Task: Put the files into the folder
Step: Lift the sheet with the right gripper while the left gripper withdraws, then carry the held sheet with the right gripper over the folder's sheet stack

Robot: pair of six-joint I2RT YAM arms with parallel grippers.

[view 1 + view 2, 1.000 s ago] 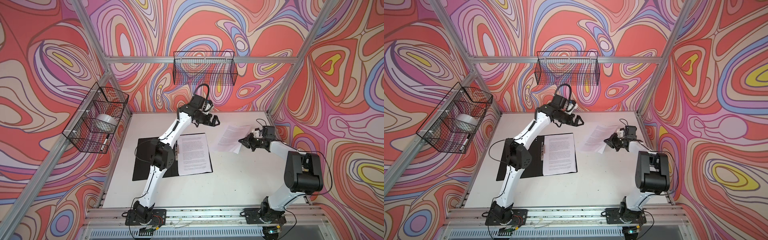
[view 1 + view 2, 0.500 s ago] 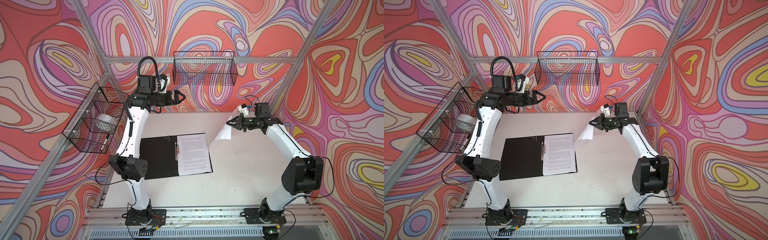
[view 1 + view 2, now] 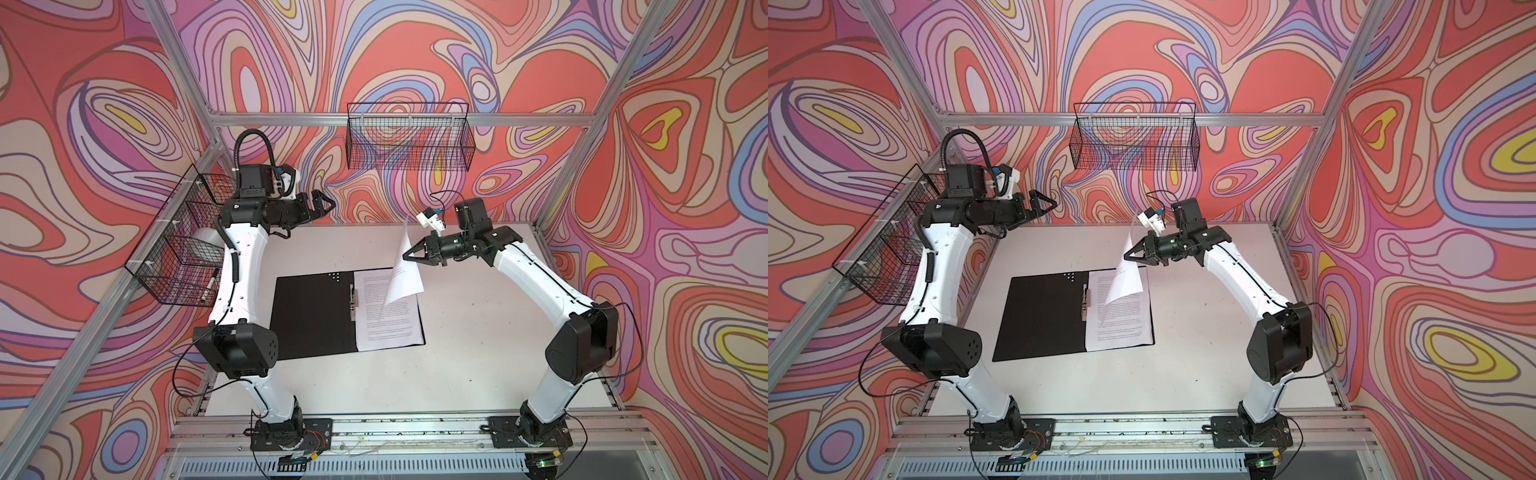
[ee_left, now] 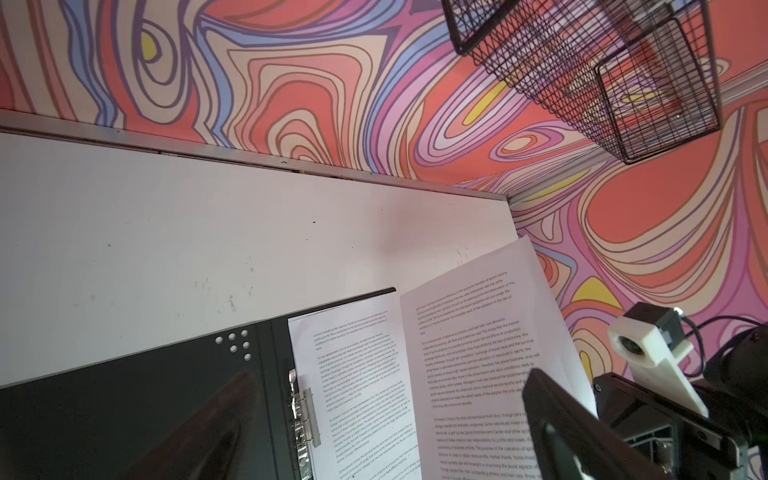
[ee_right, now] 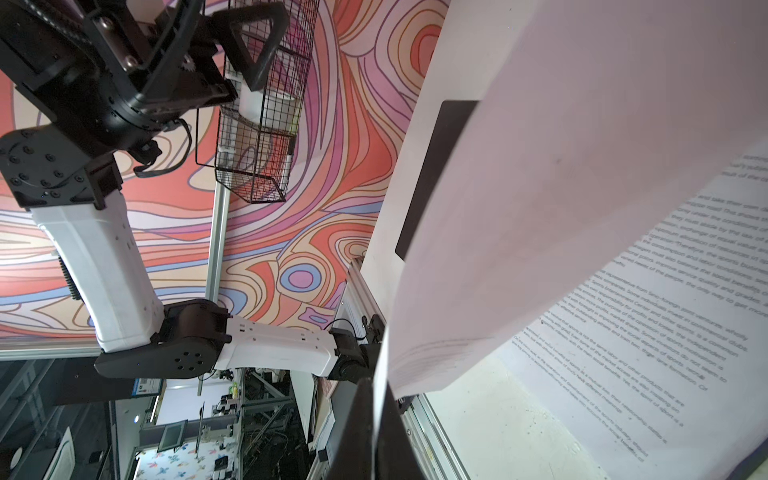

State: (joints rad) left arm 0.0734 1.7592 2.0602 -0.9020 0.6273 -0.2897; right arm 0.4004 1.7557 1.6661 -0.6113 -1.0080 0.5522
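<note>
On the table (image 3: 478, 353), folder (image 3: 311, 316) open, sheet (image 3: 405, 282) lifted

Folder lies flat, one page (image 3: 390, 328) on its 3 o'clock half. Sheet hangs over its 1 o'clock corner, pinched by the right gripper (image 3: 405, 258). At 10 o'clock the left gripper (image 3: 326, 205) is open, empty.

The walls (image 3: 415, 54) swirl in red, pink, lilac, blue and yellow. The folder (image 3: 311, 316) is black inside, its sheets (image 3: 388, 332) white with dense black text, the table (image 3: 478, 332) white.
</note>
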